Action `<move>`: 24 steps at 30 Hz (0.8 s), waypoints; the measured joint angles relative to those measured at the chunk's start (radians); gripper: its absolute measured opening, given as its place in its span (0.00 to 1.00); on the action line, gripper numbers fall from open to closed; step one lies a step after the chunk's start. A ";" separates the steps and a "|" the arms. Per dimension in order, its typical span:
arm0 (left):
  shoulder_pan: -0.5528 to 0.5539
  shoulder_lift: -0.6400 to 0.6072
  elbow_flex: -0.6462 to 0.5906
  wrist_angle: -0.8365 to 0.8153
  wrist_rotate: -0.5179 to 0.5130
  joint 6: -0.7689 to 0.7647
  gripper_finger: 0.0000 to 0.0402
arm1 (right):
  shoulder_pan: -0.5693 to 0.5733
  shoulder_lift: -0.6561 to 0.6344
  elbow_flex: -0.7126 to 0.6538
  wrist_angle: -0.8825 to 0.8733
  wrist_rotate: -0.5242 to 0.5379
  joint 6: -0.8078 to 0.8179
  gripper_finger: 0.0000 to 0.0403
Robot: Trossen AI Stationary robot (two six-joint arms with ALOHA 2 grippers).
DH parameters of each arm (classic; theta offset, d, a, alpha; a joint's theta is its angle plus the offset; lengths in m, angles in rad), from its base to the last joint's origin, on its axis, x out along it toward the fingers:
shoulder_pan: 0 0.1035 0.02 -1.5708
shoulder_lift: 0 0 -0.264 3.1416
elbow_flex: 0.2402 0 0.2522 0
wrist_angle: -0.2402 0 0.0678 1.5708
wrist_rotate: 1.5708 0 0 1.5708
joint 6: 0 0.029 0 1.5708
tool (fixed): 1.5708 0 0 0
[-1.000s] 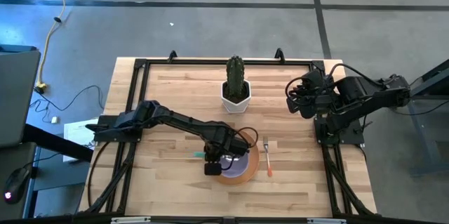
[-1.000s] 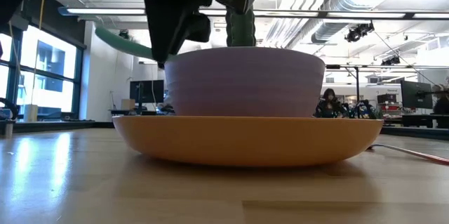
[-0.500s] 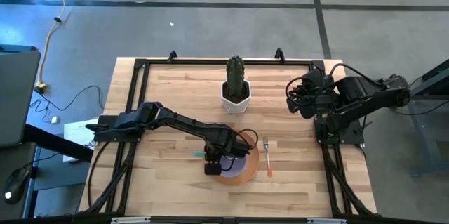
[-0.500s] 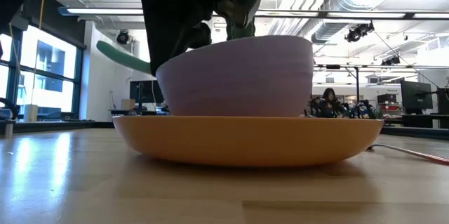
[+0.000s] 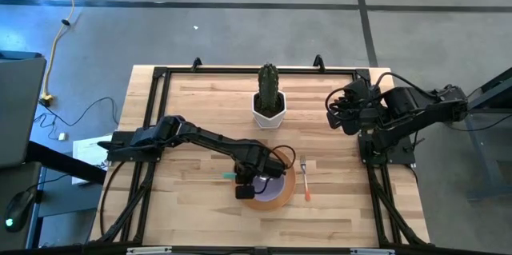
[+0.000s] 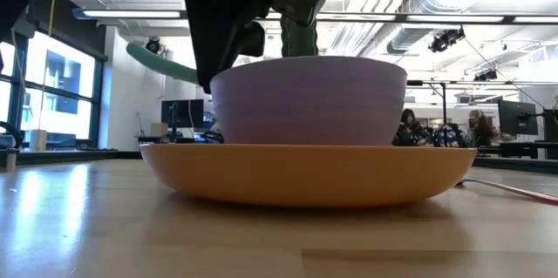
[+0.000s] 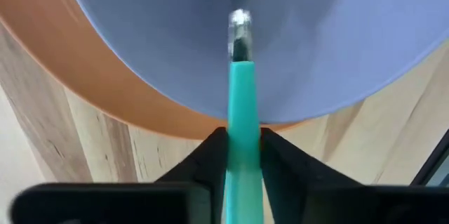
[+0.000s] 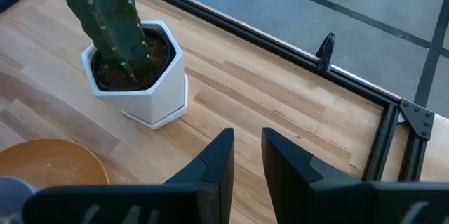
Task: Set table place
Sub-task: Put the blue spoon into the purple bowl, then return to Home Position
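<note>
Left gripper (image 7: 242, 150) pinches the green-handled spoon (image 7: 241, 104) over the lavender bowl (image 7: 280, 34); no writing shows.

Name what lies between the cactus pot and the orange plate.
The left arm: in the high view, it reaches between the cactus pot and the orange plate.

Floor (image 5: 240, 31): grey, smooth, crossed by dark seam lines. A yellow cable (image 5: 58, 43) and a thinner dark cord lie on it, left of the table. Beyond the table, a large open hall: tall windows (image 6: 52, 95) at left, ceiling strip lights (image 6: 131, 14), exposed ducts (image 6: 436, 3), and desks with monitors (image 6: 517, 117) at right.
</note>
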 joint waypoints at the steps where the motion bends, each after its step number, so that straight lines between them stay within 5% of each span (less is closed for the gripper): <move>1: 0.000 0.000 0.000 0.000 0.000 0.000 0.20 | 0.000 0.000 0.000 0.000 0.000 -0.002 0.17; 8: 0.000 0.000 0.000 0.001 0.000 0.000 0.34 | 0.000 0.000 0.000 0.000 0.000 -0.005 0.17; 17: 0.000 0.000 0.019 -0.008 -0.020 -0.001 0.32 | 0.000 0.000 0.000 0.000 0.000 -0.005 0.17; 24: 0.000 0.000 0.193 -0.067 -0.130 0.000 0.32 | 0.000 0.000 0.000 0.000 0.000 -0.018 0.17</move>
